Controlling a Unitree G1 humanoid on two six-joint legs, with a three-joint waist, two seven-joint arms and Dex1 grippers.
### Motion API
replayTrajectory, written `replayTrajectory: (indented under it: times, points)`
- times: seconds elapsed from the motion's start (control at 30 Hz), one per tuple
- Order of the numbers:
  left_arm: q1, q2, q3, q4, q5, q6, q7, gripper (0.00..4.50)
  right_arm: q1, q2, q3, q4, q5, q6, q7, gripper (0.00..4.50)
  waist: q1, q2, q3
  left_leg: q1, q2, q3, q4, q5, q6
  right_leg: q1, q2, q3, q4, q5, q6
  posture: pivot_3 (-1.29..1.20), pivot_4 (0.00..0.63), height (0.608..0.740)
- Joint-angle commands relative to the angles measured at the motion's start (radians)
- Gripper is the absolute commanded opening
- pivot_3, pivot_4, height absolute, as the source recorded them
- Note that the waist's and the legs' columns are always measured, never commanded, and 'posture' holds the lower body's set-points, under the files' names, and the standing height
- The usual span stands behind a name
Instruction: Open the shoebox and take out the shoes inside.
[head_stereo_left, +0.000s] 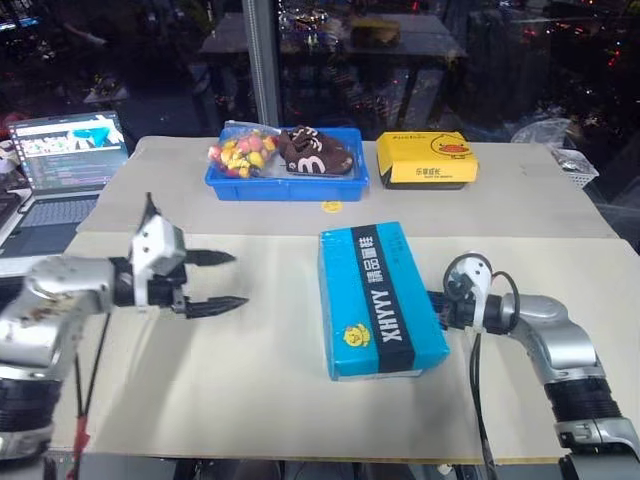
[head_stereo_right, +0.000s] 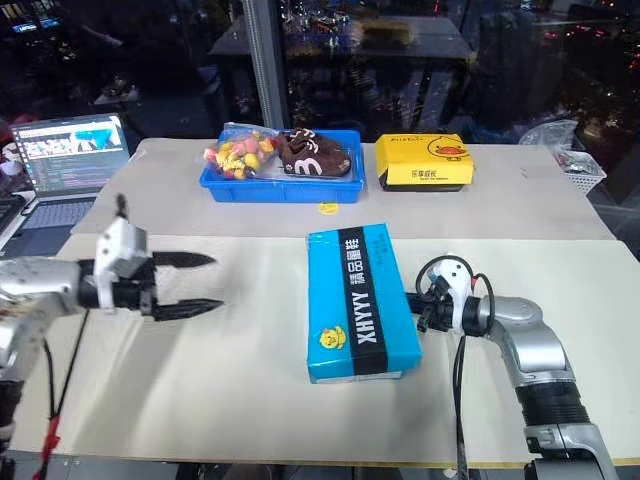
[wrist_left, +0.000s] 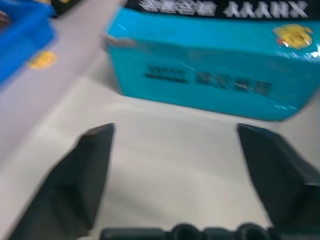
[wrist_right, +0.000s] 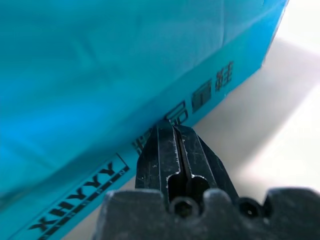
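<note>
The bright blue shoebox (head_stereo_left: 378, 298) lies closed on the cream mat near the table's middle, its black lettered band on top. The shoes are hidden. My left gripper (head_stereo_left: 235, 280) hovers open well to the left of the box, pointing toward it, with nothing between its fingers (wrist_left: 82, 175); the left wrist view shows the shoebox (wrist_left: 210, 65) ahead across bare mat. My right gripper (head_stereo_left: 435, 305) is shut, its tips (wrist_right: 167, 129) pressed against the shoebox's (wrist_right: 100, 75) right side wall at a seam line.
A blue plastic tray (head_stereo_left: 285, 185) at the back holds a brown item (head_stereo_left: 318, 152) and a bag of coloured sweets (head_stereo_left: 240, 152). A yellow duck box (head_stereo_left: 426, 158) stands to its right. An open laptop (head_stereo_left: 65, 160) sits at far left, a white basket (head_stereo_left: 575, 165) far right.
</note>
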Motion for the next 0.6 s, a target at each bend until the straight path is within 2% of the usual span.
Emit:
replayTrajectory:
  times: [0.03,0.17,0.3,0.37,0.5,0.6]
  points:
    - [-0.014,0.061,0.091,-0.015,-0.048,0.034,-0.014,4.43,-0.1,-0.011,-0.088,-0.115,0.167,0.138,0.022,0.0,-0.008,0.002,0.004,0.0,0.0,0.0,0.0,0.0,0.0,0.0,0.0,0.0,0.0,0.0,0.0,0.0,0.15,0.74]
    - [0.0,0.074,0.12,-0.006,-0.042,0.026,0.0,4.43,-0.185,-0.01,-0.111,-0.174,0.29,0.27,0.03,0.0,-0.01,0.002,0.005,0.001,0.001,0.0,-0.002,0.0,0.0,0.0,0.0,0.0,0.001,0.0,0.0,0.0,0.15,0.74]
    - [0.016,0.071,0.144,-0.017,-0.038,0.02,0.019,4.43,-0.275,0.046,-0.05,-0.227,0.355,0.334,0.026,0.0,-0.007,0.001,0.005,0.0,0.001,-0.001,-0.003,0.0,0.0,-0.001,0.001,-0.001,0.0,0.0,-0.001,0.0,0.15,0.74]
    - [0.016,0.074,0.157,-0.023,-0.043,0.025,0.027,4.43,-0.301,0.074,-0.014,-0.239,0.349,0.34,0.017,0.0,-0.008,0.001,0.006,-0.001,0.001,-0.001,-0.002,0.0,0.0,-0.002,0.001,-0.001,0.0,0.0,-0.002,0.0,0.15,0.74]
    - [0.012,0.126,0.242,-0.024,-0.082,0.074,0.01,4.43,-0.371,0.206,0.127,-0.235,0.275,0.305,-0.047,0.0,-0.016,0.0,0.006,-0.003,0.001,0.0,-0.002,0.0,0.0,-0.005,0.001,0.0,0.001,0.001,-0.002,0.0,0.15,0.74]
    - [0.006,0.171,0.302,-0.031,-0.117,0.12,0.008,4.43,-0.383,0.262,0.207,-0.222,0.21,0.265,-0.056,0.0,-0.012,-0.002,0.007,-0.007,0.001,0.0,-0.002,0.0,0.0,-0.014,0.001,0.0,0.011,0.001,-0.005,0.0,0.15,0.74]
